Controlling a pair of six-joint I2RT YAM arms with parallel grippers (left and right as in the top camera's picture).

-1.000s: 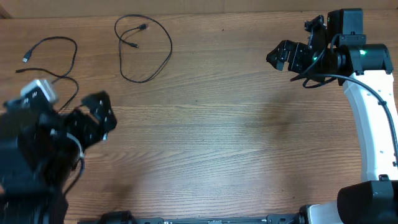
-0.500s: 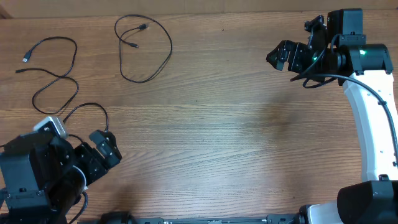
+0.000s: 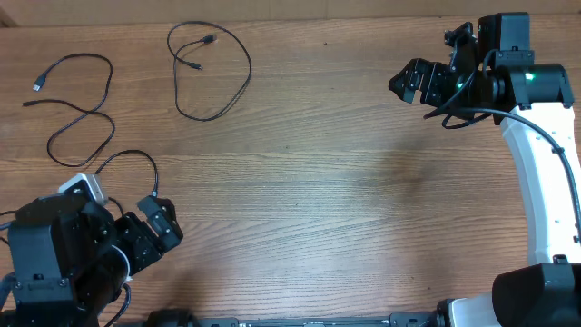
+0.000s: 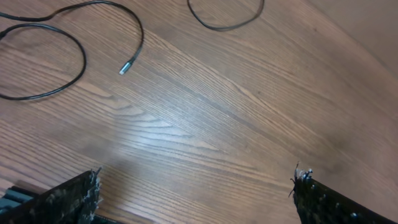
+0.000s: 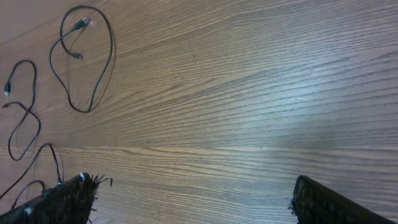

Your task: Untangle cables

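Left tool (image 3: 162, 221) is raised well above the near-left corner of the desk (image 3: 345, 200), fingers spread wide. The left wrist view shows only bare wood grain between the fingertips. Right tool (image 3: 408, 84) is at the far-right, well apart from all the cables, and also spread wide, with bare desk between its fingers in the right wrist view. All three cables are on the left half of the desk, lying flat. Looped cable (image 3: 251, 71): near the far edge, left of centre, one big open loop with both plug ends turned inside it, near each other but apart. Squiggle cable (image 3: 109, 77): far-left, S-shaped run, light-tipped plug at its far-left end, lower bend curling into a loose loop. Arc cable (image 3: 132, 152): short hump just beyond the left tool. Its right end comes down just beside the tool's fingers, and its left end goes behind the left arm and is hidden. The squiggle cable's lower loop and the arc cable pass close together; the overhead view is too coarse to say whether they touch. Looped cable is well apart from both. In the left wrist view a silver-tipped plug (image 4: 126, 66) lies on the wood ahead of the left finger, apart from it, its cord curving away up and left.
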